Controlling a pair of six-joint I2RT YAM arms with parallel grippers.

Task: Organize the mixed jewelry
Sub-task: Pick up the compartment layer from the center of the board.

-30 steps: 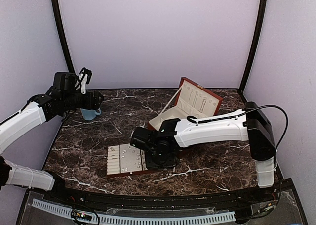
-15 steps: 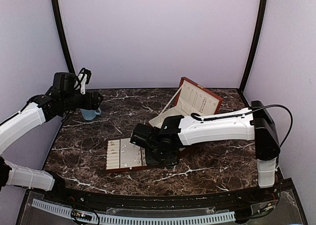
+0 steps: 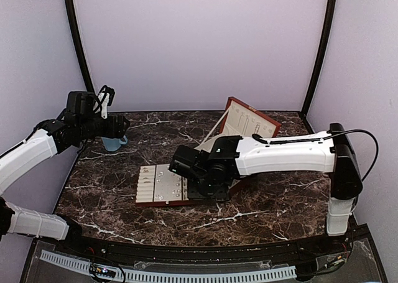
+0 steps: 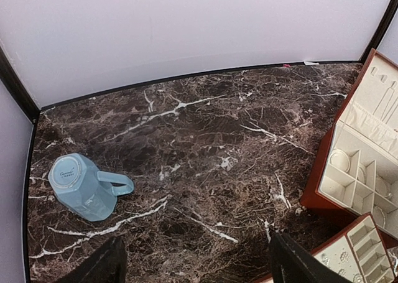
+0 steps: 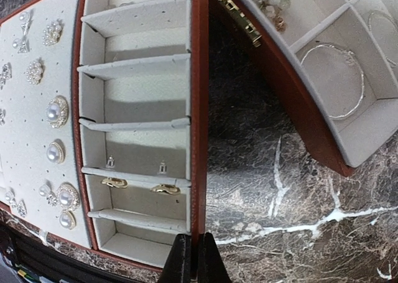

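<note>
The mixed jewelry shows in the right wrist view: pearl studs (image 5: 57, 111) pinned on the flat tray's left panel, two gold pieces (image 5: 165, 188) and two tiny silver ones (image 5: 110, 162) in its slots. My right gripper (image 5: 193, 265) is shut on the red-brown rim (image 5: 199, 109) of that cream-lined tray (image 3: 146, 186). In the top view the right gripper (image 3: 202, 186) sits at the tray's right edge. My left gripper (image 3: 121, 126) hovers open and empty over the blue cup (image 3: 113, 143); only its fingertips (image 4: 106, 267) show in the left wrist view.
The red-brown hinged box (image 3: 249, 124) stands open just right of the tray, holding a silver bangle (image 5: 339, 81) and small pieces (image 5: 273, 9). The blue cup (image 4: 84, 186) stands upside down at the far left. The box (image 4: 348, 165) and tray corner (image 4: 357, 249) show at the left wrist view's right.
My right gripper has pulled the tray away from the front edge and slightly right, closer to the open box. The left arm has not moved.
</note>
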